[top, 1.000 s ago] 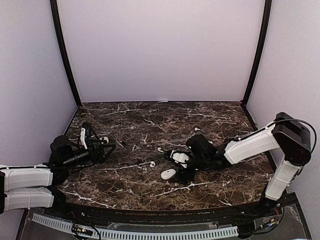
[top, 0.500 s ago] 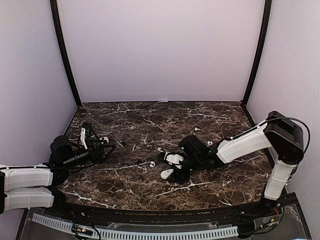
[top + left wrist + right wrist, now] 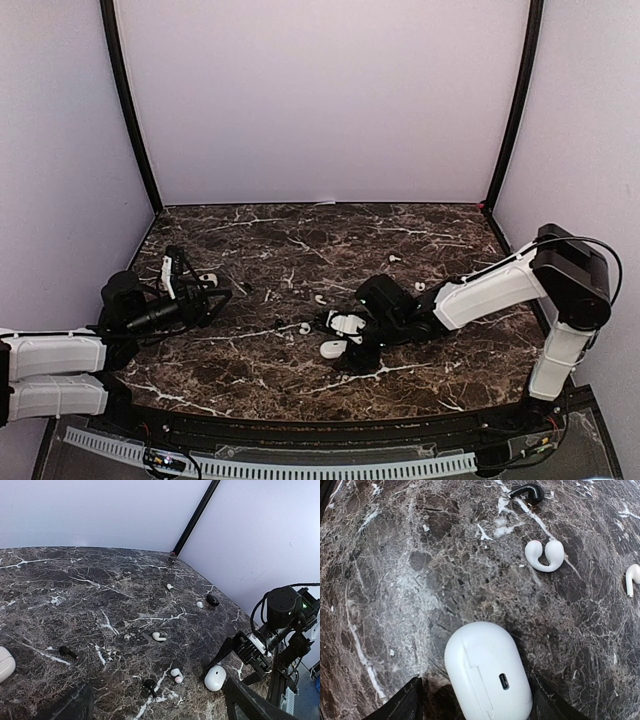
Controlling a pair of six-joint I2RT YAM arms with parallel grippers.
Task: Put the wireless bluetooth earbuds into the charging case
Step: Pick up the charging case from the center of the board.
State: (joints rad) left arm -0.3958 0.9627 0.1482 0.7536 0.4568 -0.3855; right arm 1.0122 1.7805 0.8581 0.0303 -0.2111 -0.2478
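The white charging case (image 3: 334, 349) lies closed on the marble, its port facing up in the right wrist view (image 3: 487, 672). My right gripper (image 3: 346, 338) is open and straddles the case, one finger close against its right side, the other with a gap on the left. A white clip-shaped earbud (image 3: 545, 555) and a stemmed white earbud (image 3: 632, 577) lie just beyond it. In the left wrist view the stemmed earbud (image 3: 158, 636) and the clip earbud (image 3: 176, 675) lie left of the case (image 3: 215, 677). My left gripper (image 3: 214, 295) is open and holds nothing, far left.
A second white case (image 3: 208, 280) sits by the left gripper. Black earbuds (image 3: 67, 651) (image 3: 149, 684) (image 3: 212, 600) lie scattered, one also showing beyond the case in the right wrist view (image 3: 527, 491). More white earbuds (image 3: 395, 258) (image 3: 419, 286) lie toward the back right. Walls enclose three sides.
My right arm has slid left so its jaws now reach around the charging case, and they have narrowed somewhat. The left arm has not moved.
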